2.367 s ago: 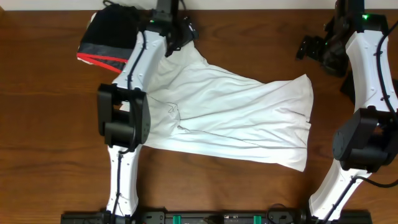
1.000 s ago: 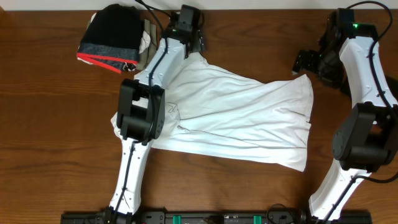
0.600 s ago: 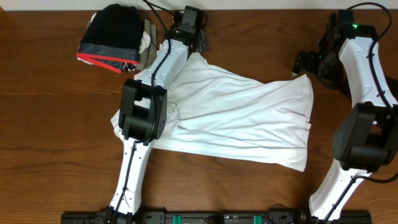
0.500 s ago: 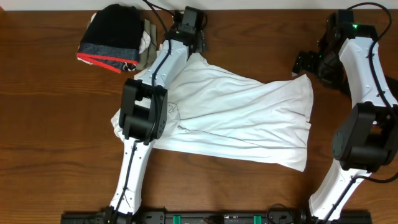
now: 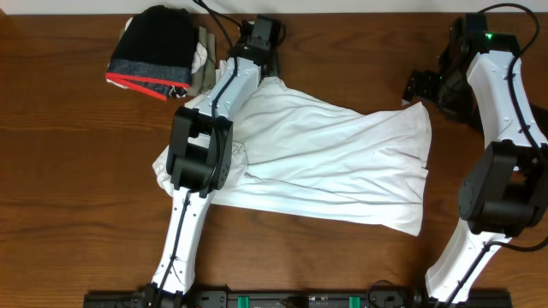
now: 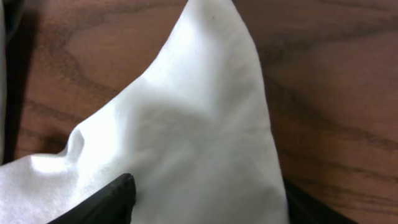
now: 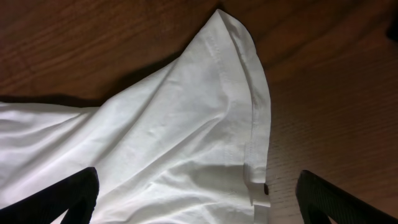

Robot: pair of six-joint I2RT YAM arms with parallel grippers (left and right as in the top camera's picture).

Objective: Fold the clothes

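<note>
The clothes' white shirt (image 5: 330, 158) lies spread and wrinkled across the middle of the table. My left gripper (image 5: 271, 62) sits at its top-left corner. In the left wrist view that pointed corner (image 6: 205, 112) runs between the black fingers (image 6: 109, 200), which stand partly apart either side of the cloth. My right gripper (image 5: 418, 90) hovers by the shirt's top-right corner. The right wrist view shows its jaws wide open over the hemmed corner (image 7: 249, 93), holding nothing. A folded black garment (image 5: 154, 43) with a red stripe rests at the back left.
A small beige and white cloth (image 5: 203, 58) lies between the black garment and the left arm. Bare wooden table (image 5: 68, 188) surrounds the shirt. The table's far edge (image 5: 360, 10) runs just behind the left gripper.
The left gripper has shifted slightly over the shirt's top-left corner and its jaws have narrowed around the cloth. The right arm reached the top-right corner earlier and has since lowered slightly.
</note>
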